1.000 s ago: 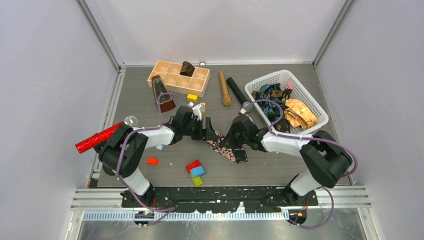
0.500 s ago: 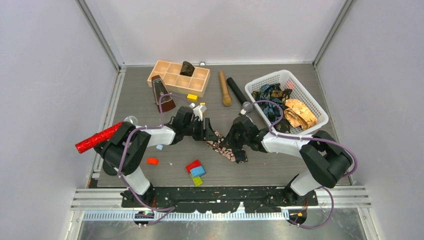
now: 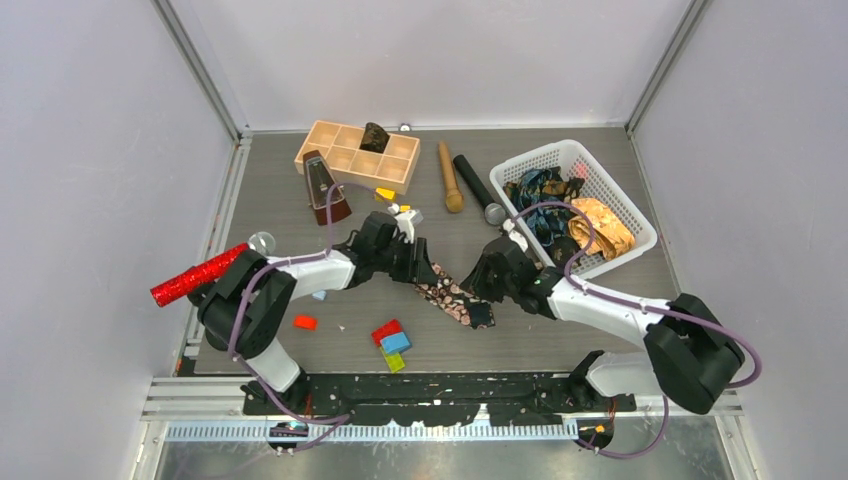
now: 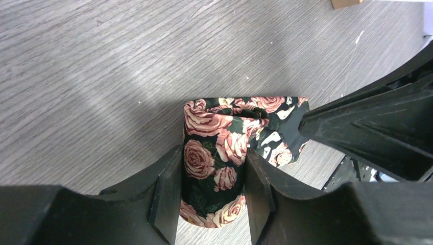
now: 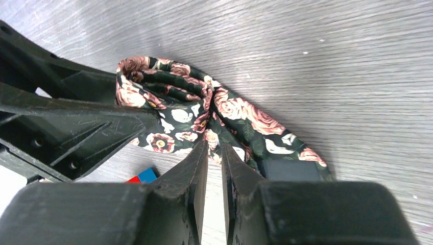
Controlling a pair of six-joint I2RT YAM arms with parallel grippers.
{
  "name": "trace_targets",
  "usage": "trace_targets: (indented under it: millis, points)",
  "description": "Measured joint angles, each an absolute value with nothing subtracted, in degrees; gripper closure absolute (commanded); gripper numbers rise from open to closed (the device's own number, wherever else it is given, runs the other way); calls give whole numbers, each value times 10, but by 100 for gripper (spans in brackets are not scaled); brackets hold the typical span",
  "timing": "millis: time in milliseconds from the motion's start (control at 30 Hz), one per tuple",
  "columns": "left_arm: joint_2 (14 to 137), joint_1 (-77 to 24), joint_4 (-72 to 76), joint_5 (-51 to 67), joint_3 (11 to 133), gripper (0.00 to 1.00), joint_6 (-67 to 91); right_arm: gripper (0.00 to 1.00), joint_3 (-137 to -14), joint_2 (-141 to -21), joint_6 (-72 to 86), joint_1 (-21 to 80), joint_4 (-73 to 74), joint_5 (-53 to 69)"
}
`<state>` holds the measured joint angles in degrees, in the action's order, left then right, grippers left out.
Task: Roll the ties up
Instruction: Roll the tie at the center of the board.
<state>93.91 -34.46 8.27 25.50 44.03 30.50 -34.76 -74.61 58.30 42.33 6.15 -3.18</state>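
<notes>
Rolling a black rose-patterned fabric tie [image 5: 245, 120] at the middle of the grey wood-grain table [image 3: 270, 180], the left gripper [image 4: 213, 153] clamps the coiled end. The right gripper [image 5: 214, 145], jaws almost together, meets the flat tail; whether it holds cloth cannot be told. The next move is probably further winding under even tension. Beyond, a white plastic basket [image 3: 622, 197] holds a blue-teal tie [image 3: 540, 185] and a golden-orange tie [image 3: 600, 225]. Farther back, a wooden compartment tray [image 3: 345, 158] keeps one dark brown roll [image 3: 374, 136].

The left arm [image 3: 310, 268] and right arm [image 3: 600, 302] each pair a white forearm shell with bulky black joint housings, a purple cable [image 3: 236, 320] looping alongside. The fingers [image 4: 164, 199] are black, wedge-shaped, scuffed plastic with small screw holes.
</notes>
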Motion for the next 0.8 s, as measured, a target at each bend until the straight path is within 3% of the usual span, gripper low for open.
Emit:
trace_targets:
  millis: [800]
  points:
    - [911,-485,-155,-75,561,61,161,77,-302,-641,587,423,126,-120]
